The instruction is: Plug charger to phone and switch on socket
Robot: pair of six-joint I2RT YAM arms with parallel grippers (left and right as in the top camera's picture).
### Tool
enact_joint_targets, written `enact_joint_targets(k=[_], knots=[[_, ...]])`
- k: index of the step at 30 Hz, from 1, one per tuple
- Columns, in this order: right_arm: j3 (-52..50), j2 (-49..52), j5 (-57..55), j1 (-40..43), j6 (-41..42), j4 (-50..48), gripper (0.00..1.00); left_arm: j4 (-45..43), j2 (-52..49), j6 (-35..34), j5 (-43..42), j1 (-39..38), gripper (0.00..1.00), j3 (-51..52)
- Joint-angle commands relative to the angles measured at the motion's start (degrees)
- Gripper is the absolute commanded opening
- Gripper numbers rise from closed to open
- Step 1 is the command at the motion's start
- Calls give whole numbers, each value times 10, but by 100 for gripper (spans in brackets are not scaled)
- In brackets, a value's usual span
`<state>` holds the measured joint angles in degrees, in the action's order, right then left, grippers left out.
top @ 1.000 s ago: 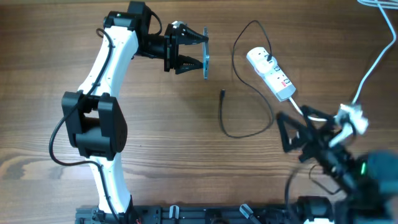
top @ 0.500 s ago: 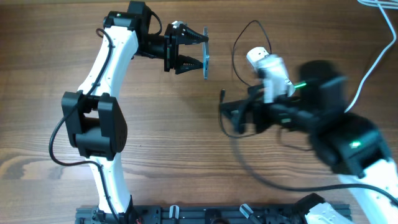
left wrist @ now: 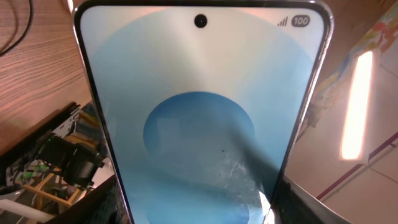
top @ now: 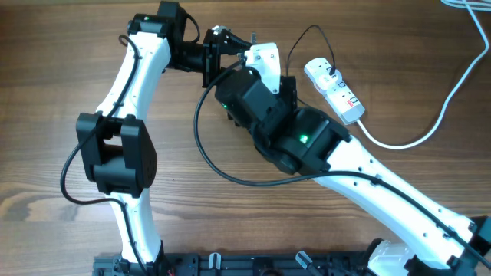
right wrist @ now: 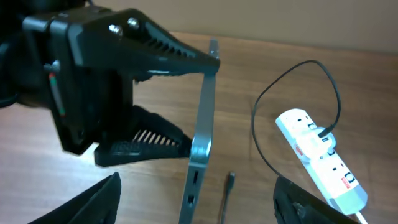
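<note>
Charger connector tip (right wrist: 229,181) is seen lying flat on the wooden table (top: 46,92), untouched, just to the right of the phone (right wrist: 198,163) in the right wrist view and below and ahead of the right gripper (right wrist: 199,208). That gripper's fingers are spread wide and nothing is held between them. The tip's long axis is laid roughly along the line of approach, close to parallel with the plane of the phone. Its thin black cable (right wrist: 297,70) is looped away and back to a plug seated in the socket (right wrist: 320,158), which rests well to the right. The phone is clamped on its two long side edges by the left gripper (right wrist: 200,99) and is raised edge-on above the table, and a slot that appears to be its port is turned toward the right wrist camera. In the left wrist view mostly the blue screen (left wrist: 202,124) is shown. From overhead the phone and the tip are hidden under the right arm (top: 307,146). The right arm is judged the nearer and the only free one, so a short move to the phone is called for next.
</note>
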<state>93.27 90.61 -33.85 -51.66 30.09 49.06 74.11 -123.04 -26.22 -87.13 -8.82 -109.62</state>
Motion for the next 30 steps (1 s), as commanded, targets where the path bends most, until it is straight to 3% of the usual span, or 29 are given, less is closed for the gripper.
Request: enact_joint_targets(k=[1, 7, 13, 30], knots=[[19, 11, 6, 2, 12, -15, 71, -2, 22, 5, -31, 5, 62, -14], [19, 18, 18, 4, 14, -14, 61, -2, 22, 5, -31, 5, 62, -14], [19, 19, 20, 12, 20, -17, 38, -2, 22, 5, -31, 5, 62, -14], [19, 19, 13, 21, 33, -49, 34, -1, 22, 5, -32, 5, 62, -14]])
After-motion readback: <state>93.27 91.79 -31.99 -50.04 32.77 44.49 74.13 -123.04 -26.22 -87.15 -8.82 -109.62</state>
